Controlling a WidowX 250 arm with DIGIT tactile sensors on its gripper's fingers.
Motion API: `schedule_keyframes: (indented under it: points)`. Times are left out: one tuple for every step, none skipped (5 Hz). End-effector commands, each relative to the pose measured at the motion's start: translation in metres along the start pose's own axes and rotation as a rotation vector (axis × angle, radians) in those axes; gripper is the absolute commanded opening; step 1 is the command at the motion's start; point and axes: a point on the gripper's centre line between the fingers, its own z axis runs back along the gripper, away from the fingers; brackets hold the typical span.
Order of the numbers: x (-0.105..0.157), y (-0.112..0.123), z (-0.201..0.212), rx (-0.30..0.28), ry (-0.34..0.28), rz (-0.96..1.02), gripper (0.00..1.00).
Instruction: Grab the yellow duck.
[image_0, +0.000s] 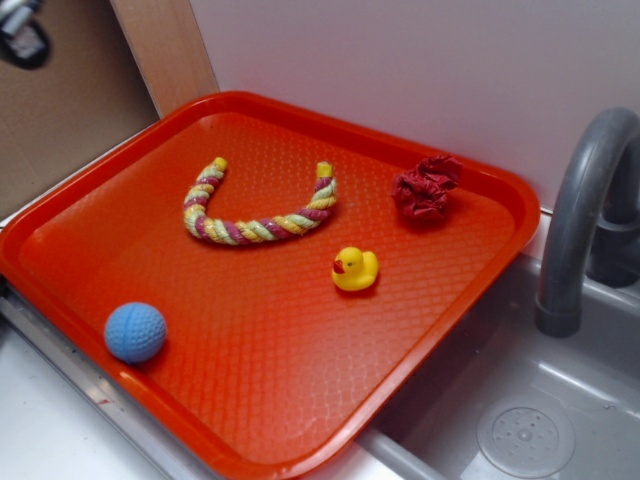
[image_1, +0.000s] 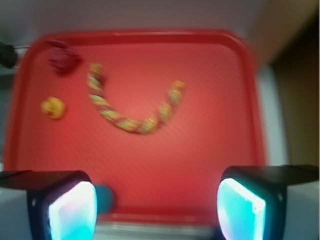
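Upright, the yellow duck (image_0: 355, 269) faces left, beak leftward; pincer (image_1: 156, 210) spread wide, empty.

Small glossy yellow duck (image_0: 355, 269) — red-orange beak — sits upright on the tray.

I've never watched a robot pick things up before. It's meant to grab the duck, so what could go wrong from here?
1. The gripper hangs open high above the tray, well off from the duck, so it has far to travel and could land off target.
2. The duck is small, rounded and glossy; the fingers may pinch it sideways and let it squirt out.
3. The rope lies close by and is also partly yellow, so it might be mistaken or snagged.
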Motion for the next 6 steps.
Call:
schedule_keyframes:
  points:
    - [0.038, -0.085, -0.029, -0.100, -0.036, -0.047, 1.00]
    - [0.044, -0.118, -0.052, -0.108, 0.003, -0.119, 1.00]
    - [0.042, -0.135, -0.076, -0.089, 0.041, -0.125, 1.00]
    - [0.044, -0.136, -0.097, 0.029, 0.069, -0.078, 1.00]
    - [0.045, -0.139, -0.119, 0.004, 0.107, -0.066, 1.00]
    - [0.052, -0.141, -0.144, 0.003, 0.141, -0.043, 1.00]
